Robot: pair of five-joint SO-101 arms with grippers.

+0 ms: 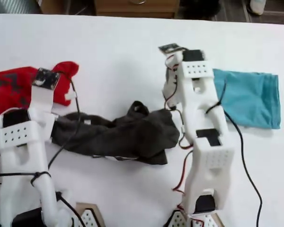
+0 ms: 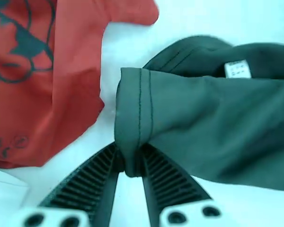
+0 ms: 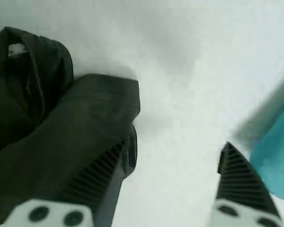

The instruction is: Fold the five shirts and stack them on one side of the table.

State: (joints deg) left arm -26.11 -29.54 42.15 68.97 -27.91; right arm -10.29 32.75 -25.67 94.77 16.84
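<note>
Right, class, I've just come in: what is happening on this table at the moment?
A crumpled dark shirt lies in the middle of the table. The left gripper is shut on its hemmed edge. The right gripper is open at the other end, one finger against the cloth. A red shirt lies loose next to the left gripper, and a teal shirt lies flat near the right one.

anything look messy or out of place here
The dark shirt lies bunched in a crumpled heap mid-table, one hem pinched in the left gripper. The red shirt is rumpled too; the teal shirt lies flat.
</note>
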